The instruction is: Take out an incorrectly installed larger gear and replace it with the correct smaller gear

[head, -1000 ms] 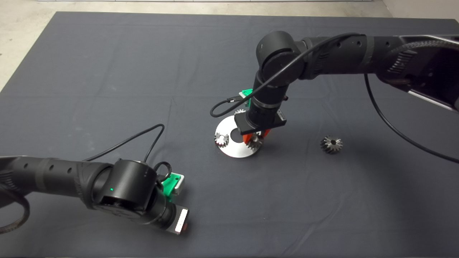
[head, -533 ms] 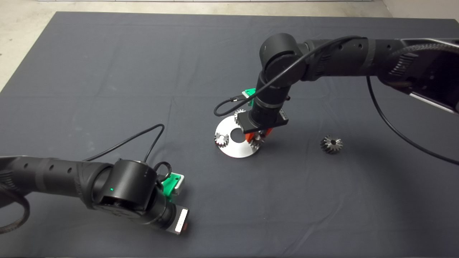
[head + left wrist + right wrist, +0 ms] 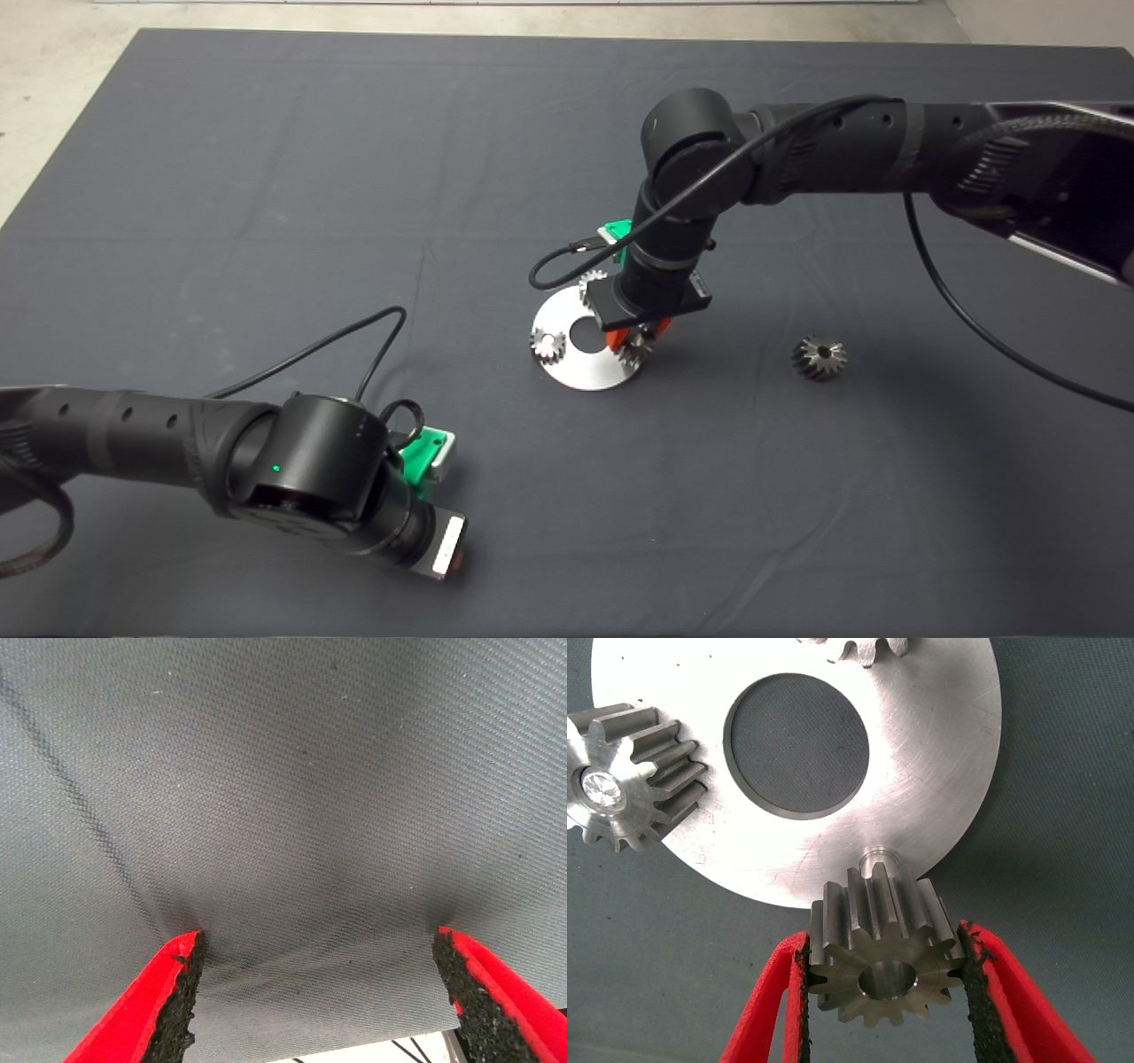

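My right gripper (image 3: 636, 344) (image 3: 884, 943) is shut on the smaller gear (image 3: 881, 961), a shiny steel gear with a centre hole, held at the edge of the round steel plate (image 3: 576, 368) (image 3: 939, 771). A bare short peg (image 3: 879, 856) stands on the plate just beyond the held gear. Two matching small gears sit on the plate, one (image 3: 547, 344) (image 3: 629, 775) at its left and one (image 3: 592, 285) (image 3: 864, 649) at its far side. The larger gear (image 3: 819, 357), conical and grey, lies on the mat to the right of the plate.
My left gripper (image 3: 447, 545) (image 3: 323, 992) is parked at the lower left, open over bare mat. A black cable loops on the mat beside the left arm. The plate has a large centre hole (image 3: 796, 746).
My right gripper, with the small gear in it, has shifted slightly to the right and away at the plate's edge. The left arm has not moved.
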